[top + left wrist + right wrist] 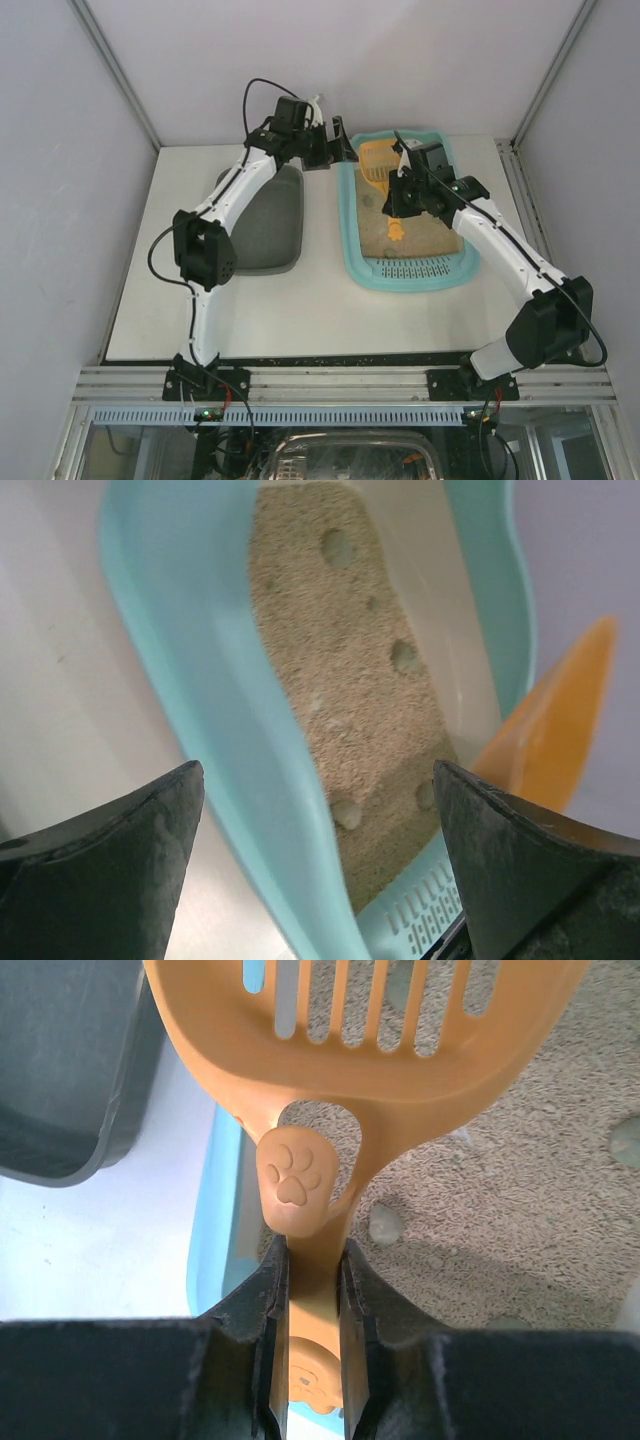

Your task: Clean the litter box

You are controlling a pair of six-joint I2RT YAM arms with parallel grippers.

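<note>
Sitting on the right half of the table [300, 320], near its far edge, the litter box [410, 284] holds beige litter with greyish lumps [338, 548]. Over it the right pincer [310, 1270] clamps an orange slotted scoop [400, 1085] by the handle. The left pincer [318, 810] hangs open above the box's left rim; a dark tub [265, 225] lies nearer the left edge.

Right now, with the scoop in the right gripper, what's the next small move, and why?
Probably bring the scoop and the open left gripper together, so the left can take it: the right gripper is shut on its handle, the head hangs near the left one, and grey clumps lie unscooped.
</note>
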